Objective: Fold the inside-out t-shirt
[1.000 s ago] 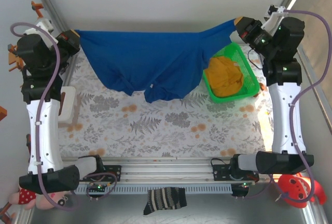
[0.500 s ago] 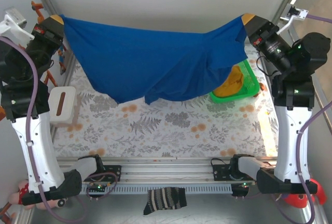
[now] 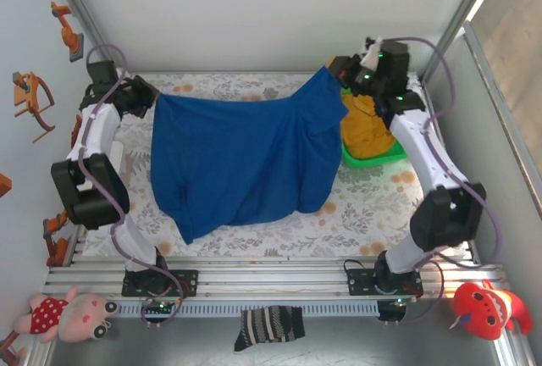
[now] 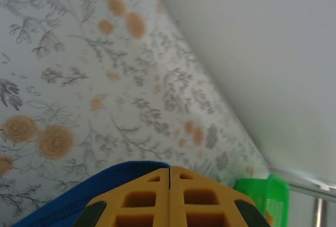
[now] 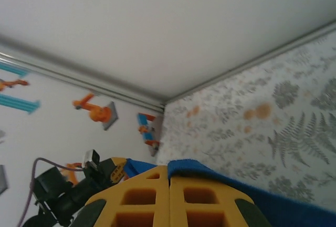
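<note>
The inside-out t-shirt, royal blue, stretches between my two grippers near the far edge of the table, and its body reaches toward the near side over the floral cloth. My left gripper is shut on its left top corner. In the left wrist view the yellow fingers meet, with the shirt's blue edge beside them at the left gripper. My right gripper is shut on the right top corner. In the right wrist view the blue cloth folds over the shut right gripper.
A green basket holding a mustard-yellow garment stands at the back right, partly under the right arm; its rim shows in the left wrist view. A white box sits by the left arm. A striped sock lies in front of the rails.
Both arms have come down from high up and moved closer together. The shirt, held stretched in the air before, now hangs lower and spreads over the table.
</note>
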Robot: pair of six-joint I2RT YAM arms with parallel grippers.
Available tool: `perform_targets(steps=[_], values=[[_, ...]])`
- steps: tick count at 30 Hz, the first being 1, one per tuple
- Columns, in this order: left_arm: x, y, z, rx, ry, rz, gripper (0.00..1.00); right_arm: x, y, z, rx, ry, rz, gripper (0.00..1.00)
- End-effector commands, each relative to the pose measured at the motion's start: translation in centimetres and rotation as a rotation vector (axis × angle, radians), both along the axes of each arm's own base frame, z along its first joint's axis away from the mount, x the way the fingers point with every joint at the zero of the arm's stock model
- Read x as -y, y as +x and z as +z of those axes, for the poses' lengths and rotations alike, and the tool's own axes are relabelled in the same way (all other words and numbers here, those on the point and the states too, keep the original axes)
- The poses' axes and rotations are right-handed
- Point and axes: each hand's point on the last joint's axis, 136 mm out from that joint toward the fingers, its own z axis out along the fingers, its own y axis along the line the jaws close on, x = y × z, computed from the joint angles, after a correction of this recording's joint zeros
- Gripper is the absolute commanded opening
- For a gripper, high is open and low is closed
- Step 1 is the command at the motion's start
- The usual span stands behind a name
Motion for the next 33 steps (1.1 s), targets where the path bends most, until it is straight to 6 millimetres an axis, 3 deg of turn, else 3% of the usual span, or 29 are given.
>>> perform_targets(steps=[1, 3, 5, 9, 17, 23, 27, 33], values=[[-0.5, 2.4, 0.9, 0.063, 0.046, -0.045, 0.00, -0.6, 3.2, -1.8, 0.038, -0.062, -0.021, 0.00], [-0.5, 3.2, -0.2, 0.049, 0.045, -0.063, 0.11, -0.9, 4.8, -3.7, 0.004, -0.071, -0.026, 0.00], [-0.2, 3.1, -0.8, 0.029, 0.051, -0.078, 0.33, -1.2, 5.6, -5.1, -0.024, -0.070, -0.027, 0.00], [1.0, 0.6, -1.7, -0.009, 0.101, -0.111, 0.53, -1.8, 5.4, -5.8, -0.027, -0.073, -0.012, 0.00], [3.7, -10.3, -7.5, -0.274, 0.297, -0.145, 0.54, -2.6, 2.8, -5.6, -0.009, -0.065, 0.016, 0.00], [3.1, -17.3, -10.0, -0.381, 0.346, -0.069, 0.55, -2.4, 0.9, -5.0, 0.009, -0.066, 0.014, 0.00], [2.4, -19.3, -11.4, -0.410, 0.357, -0.030, 0.53, -2.1, 0.3, -4.5, 0.021, -0.061, 0.010, 0.00], [3.5, -19.1, -14.6, -0.488, 0.339, -0.086, 0.42, -2.1, -0.1, -3.9, 0.030, -0.059, 0.012, 0.00]])
